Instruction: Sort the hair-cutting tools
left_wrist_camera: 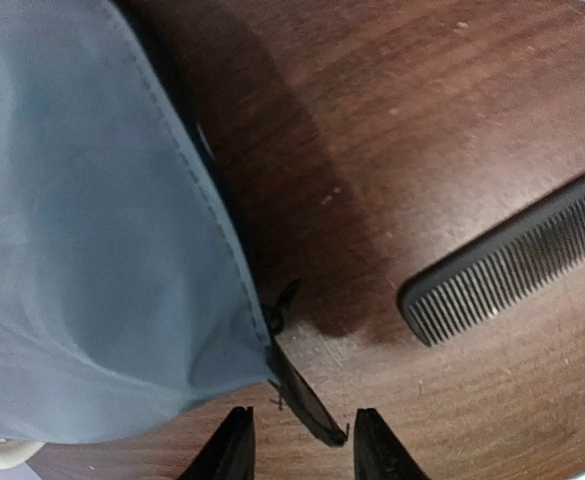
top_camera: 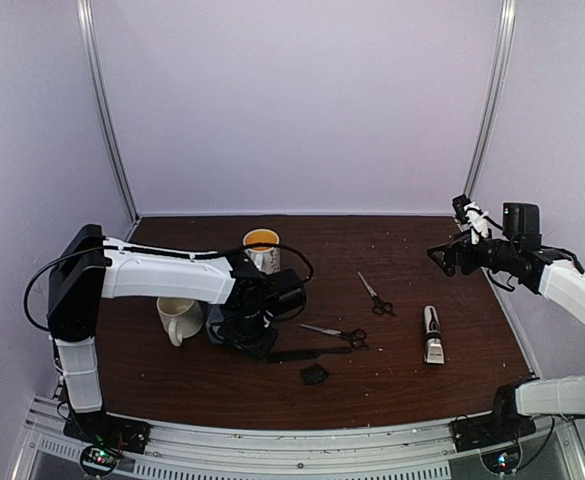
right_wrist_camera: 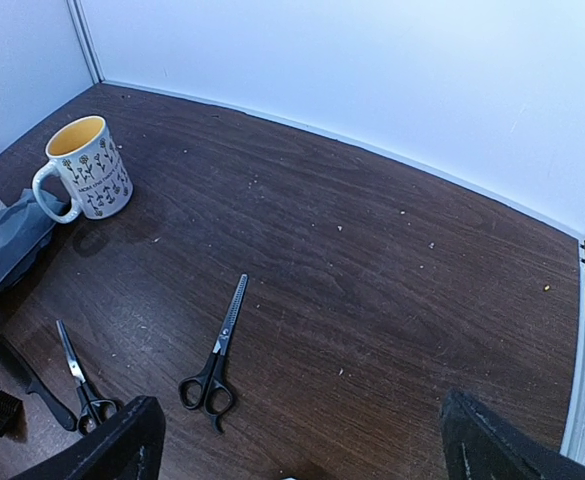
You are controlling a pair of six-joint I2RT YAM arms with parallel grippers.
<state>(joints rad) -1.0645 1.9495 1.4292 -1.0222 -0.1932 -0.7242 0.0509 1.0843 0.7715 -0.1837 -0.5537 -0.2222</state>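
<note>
The grey-blue zip pouch (left_wrist_camera: 92,220) fills the left of the left wrist view, and its black zip pull (left_wrist_camera: 307,395) sticks out between the fingers of my left gripper (left_wrist_camera: 297,452). Those jaws are open, with a gap on each side of the pull. The black comb (left_wrist_camera: 512,260) lies to its right. On the table are the comb (top_camera: 297,354), one pair of scissors (top_camera: 337,333), a second pair (top_camera: 375,295), the clipper (top_camera: 432,333) and the small black guard (top_camera: 315,375). My right gripper (top_camera: 452,255) hangs wide open and empty, high at the right, above the clipper.
A flower-print mug with a yellow inside (top_camera: 262,248) stands behind the left arm. A cream mug (top_camera: 177,318) sits just left of the pouch (top_camera: 234,335). White walls close off the back and both sides of the dark wooden table (top_camera: 392,390).
</note>
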